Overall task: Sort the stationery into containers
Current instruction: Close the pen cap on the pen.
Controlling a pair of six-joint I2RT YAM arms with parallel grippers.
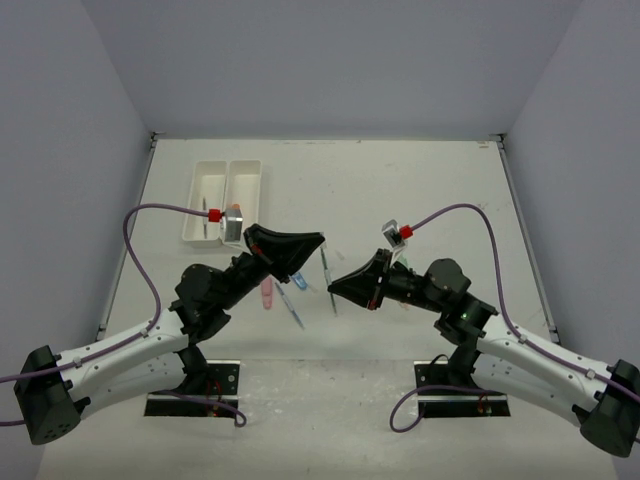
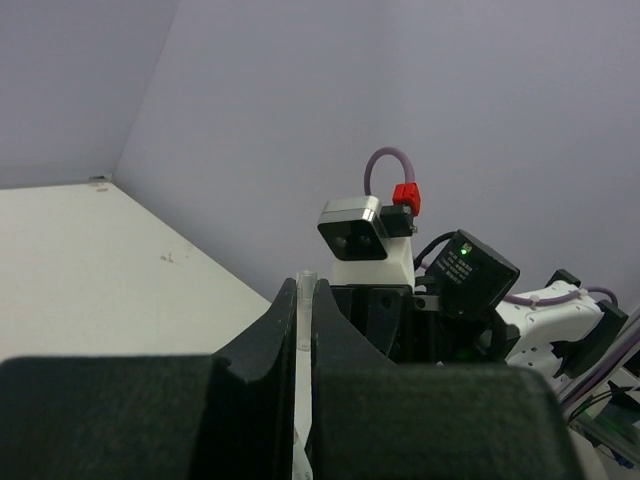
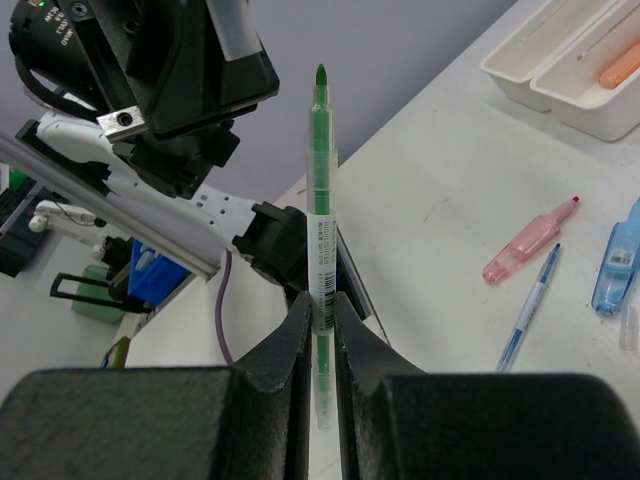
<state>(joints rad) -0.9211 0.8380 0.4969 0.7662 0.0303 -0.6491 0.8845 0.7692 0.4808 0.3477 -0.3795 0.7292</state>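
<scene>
My right gripper [image 3: 320,300] is shut on a green highlighter [image 3: 320,190], held above the table with its bare tip pointing at the left arm. In the top view this highlighter [image 1: 329,282] hangs between the two grippers. My left gripper [image 2: 306,290] is shut on a thin clear plastic piece [image 2: 306,305]; I cannot tell whether it is a cap or a pen. The left gripper [image 1: 318,243] and right gripper [image 1: 334,286] face each other over the table's middle. The two joined white trays [image 1: 195,190] lie at the far left, holding an orange marker [image 1: 233,212] and a thin pen [image 1: 205,215].
On the table under the left gripper lie a pink marker [image 1: 266,293], a blue plastic piece [image 1: 299,280] and a blue pen [image 1: 291,306]. The right wrist view shows them too: the pink marker [image 3: 530,242], the blue pen [image 3: 530,305], the blue piece [image 3: 618,258] and the trays [image 3: 520,85].
</scene>
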